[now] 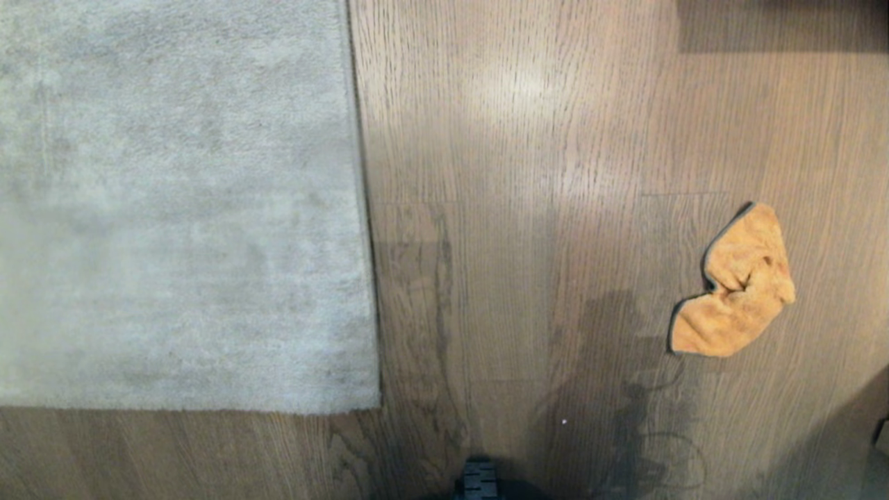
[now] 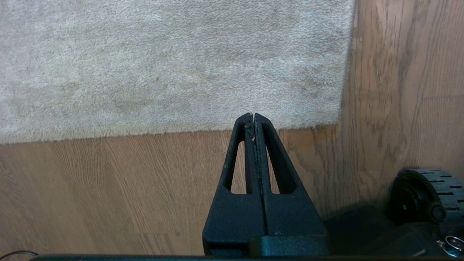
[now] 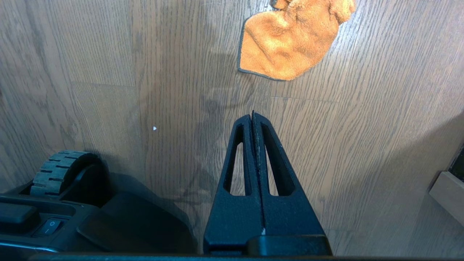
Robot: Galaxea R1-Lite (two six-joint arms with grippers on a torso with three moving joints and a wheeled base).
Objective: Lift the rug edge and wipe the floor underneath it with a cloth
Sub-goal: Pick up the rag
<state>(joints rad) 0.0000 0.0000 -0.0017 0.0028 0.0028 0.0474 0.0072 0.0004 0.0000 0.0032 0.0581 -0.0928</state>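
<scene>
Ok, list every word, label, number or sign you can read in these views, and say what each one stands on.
No readable words, brands or numbers appear in any view.
"I O": marks like these seem to sit on the rocker switch of the robot's base in the right wrist view, too small to be sure.
The rug, the floor, the cloth, the left gripper and the right gripper carry no print.

L gripper (image 2: pixel 253 116) closed, tips over rug edge (image 2: pixel 145 135). Rug flat on wood floor (image 2: pixel 108 188); corner nearby. Base wheel (image 2: pixel 431 192) beside gripper.
</scene>
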